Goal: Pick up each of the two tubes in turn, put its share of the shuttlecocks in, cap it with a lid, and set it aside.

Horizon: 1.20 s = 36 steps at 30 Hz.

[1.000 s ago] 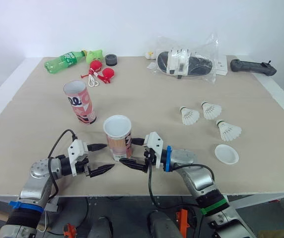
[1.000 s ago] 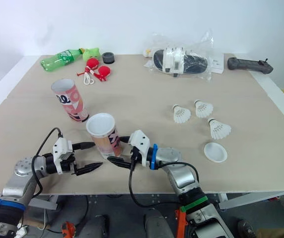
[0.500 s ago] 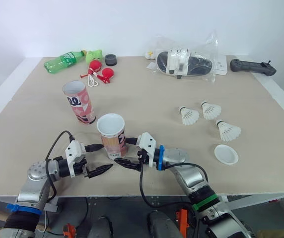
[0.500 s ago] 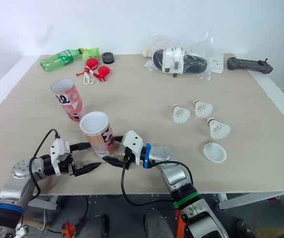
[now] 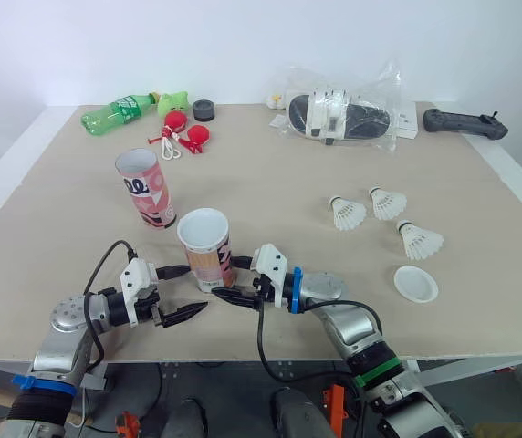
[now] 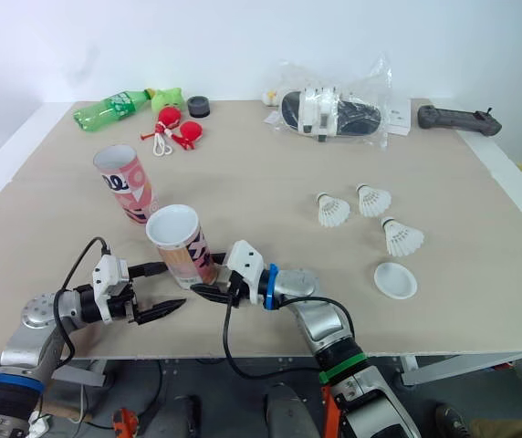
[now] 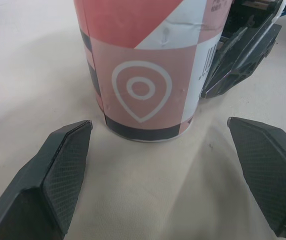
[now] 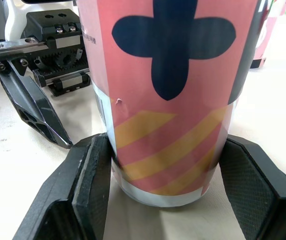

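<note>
On a beige table (image 5: 270,182) before a white wall (image 5: 243,46), the near tube (image 5: 204,248) stands upright and capped close to the front edge. The right gripper (image 5: 227,278) is clamped on its base. The left gripper (image 5: 197,288) sits just beside it, fingers spread wide, not touching. The second tube (image 5: 147,187) stands behind, and three shuttlecocks (image 5: 348,213) and a lid (image 5: 416,283) lie well to the right.

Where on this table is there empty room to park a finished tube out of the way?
The widest bare stretch lies between the far tube and the shuttlecocks, back to the bagged slipper. The left edge beside that tube is free too. Crowded: the front, where the left gripper and right gripper flank the near tube.
</note>
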Tool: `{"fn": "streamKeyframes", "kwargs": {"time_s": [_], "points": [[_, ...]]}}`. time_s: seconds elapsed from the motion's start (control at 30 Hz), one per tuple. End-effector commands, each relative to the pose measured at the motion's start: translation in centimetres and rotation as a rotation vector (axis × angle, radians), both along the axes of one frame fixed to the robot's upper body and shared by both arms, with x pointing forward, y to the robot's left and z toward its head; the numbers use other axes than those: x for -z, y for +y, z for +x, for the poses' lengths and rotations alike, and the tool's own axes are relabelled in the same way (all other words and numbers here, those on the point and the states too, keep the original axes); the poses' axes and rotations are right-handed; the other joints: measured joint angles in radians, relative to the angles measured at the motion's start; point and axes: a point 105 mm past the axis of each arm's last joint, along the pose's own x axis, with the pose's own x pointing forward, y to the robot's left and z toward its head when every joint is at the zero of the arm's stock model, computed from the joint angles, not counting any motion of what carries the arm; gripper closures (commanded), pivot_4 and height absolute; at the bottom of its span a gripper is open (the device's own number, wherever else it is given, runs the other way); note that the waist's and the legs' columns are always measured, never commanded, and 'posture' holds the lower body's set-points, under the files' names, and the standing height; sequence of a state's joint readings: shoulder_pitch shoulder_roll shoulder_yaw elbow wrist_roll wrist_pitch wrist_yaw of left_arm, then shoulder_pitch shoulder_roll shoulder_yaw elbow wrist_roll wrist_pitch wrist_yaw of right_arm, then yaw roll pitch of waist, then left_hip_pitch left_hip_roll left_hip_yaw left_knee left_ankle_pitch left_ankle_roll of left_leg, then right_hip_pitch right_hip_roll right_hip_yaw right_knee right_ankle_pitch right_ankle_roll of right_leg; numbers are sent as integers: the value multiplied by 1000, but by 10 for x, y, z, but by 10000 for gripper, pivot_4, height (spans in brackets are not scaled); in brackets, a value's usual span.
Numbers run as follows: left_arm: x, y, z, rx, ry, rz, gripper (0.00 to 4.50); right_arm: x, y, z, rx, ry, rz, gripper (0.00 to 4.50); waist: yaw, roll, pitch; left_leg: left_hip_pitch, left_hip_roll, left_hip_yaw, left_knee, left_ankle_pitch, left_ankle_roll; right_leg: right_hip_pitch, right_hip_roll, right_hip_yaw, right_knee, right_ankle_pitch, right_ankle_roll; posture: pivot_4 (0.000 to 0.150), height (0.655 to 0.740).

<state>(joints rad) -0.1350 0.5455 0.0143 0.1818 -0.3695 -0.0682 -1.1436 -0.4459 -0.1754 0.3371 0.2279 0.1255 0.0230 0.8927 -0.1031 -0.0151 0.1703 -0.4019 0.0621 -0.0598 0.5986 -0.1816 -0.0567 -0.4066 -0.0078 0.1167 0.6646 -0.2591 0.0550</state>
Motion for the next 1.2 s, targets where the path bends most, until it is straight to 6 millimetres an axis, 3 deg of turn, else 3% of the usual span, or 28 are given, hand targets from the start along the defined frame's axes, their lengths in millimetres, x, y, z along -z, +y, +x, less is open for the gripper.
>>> {"fn": "streamKeyframes", "kwargs": {"time_s": [0.03,0.13,0.3,0.4,0.43,0.5,0.6,0.7,0.8,0.97,1.13,1.2], "points": [[27,6,-6,-32,117,29,0,-36,-7,3,19,-70,104,16058,1,0,0,0,0,0,0,0,0,0,0,0,0,0,0,1500,7400],[18,-1,-3,-20,97,10,0,-59,-22,6,77,-93,164,16058,2,0,0,0,0,0,0,0,0,0,0,0,0,0,0,1500,7400],[-27,-32,11,14,-3,-105,0,-102,-72,14,289,-144,259,16058,18,-1,1,-3,0,0,1,0,0,0,0,0,0,0,1,1500,7400],[-57,-55,19,48,-56,-162,0,-126,-116,22,484,-181,314,16058,31,-7,5,-7,-1,-1,3,1,-1,-2,0,0,0,1,2,1500,7400],[-71,-67,22,73,-80,-185,0,-137,-145,27,606,-214,332,16058,31,-9,6,-7,-1,-1,3,1,-1,-2,0,0,0,1,2,1500,7400],[-89,-82,25,110,-104,-216,0,-150,-181,28,765,-264,346,16058,40,-9,9,-7,-1,-1,3,1,-1,-2,0,0,-1,1,3,1500,7400],[-108,-100,28,153,-100,-254,0,-162,-224,25,953,-324,349,16058,46,-10,9,-11,-2,-2,4,1,-1,-3,0,1,-2,0,4,1500,7400],[-130,-123,32,218,-120,-275,0,-170,-281,15,1239,-400,363,16058,46,-10,9,-11,-2,-2,3,-1,1,-4,0,1,-2,-2,4,1500,7400],[-147,-140,33,280,-149,-274,0,-169,-317,0,1433,-441,380,16058,49,-9,9,-11,-2,-2,3,-1,2,-3,0,1,-2,-3,4,1500,7400],[-157,-161,35,343,-171,-256,0,-143,-359,-14,1660,-371,366,16058,49,-9,9,-10,-3,-1,3,-2,2,-2,0,3,-1,-3,5,1500,7400],[-156,-178,39,369,-174,-233,0,-85,-401,-27,1865,-212,342,16058,51,-9,9,-8,-4,-1,3,-1,2,-1,0,4,-1,-3,5,1500,7400],[-155,-181,39,372,-179,-232,0,-72,-409,-28,1899,-181,338,16058,51,-9,9,-7,-5,0,3,-1,2,-1,0,6,-1,-2,5,1500,7400]]}}
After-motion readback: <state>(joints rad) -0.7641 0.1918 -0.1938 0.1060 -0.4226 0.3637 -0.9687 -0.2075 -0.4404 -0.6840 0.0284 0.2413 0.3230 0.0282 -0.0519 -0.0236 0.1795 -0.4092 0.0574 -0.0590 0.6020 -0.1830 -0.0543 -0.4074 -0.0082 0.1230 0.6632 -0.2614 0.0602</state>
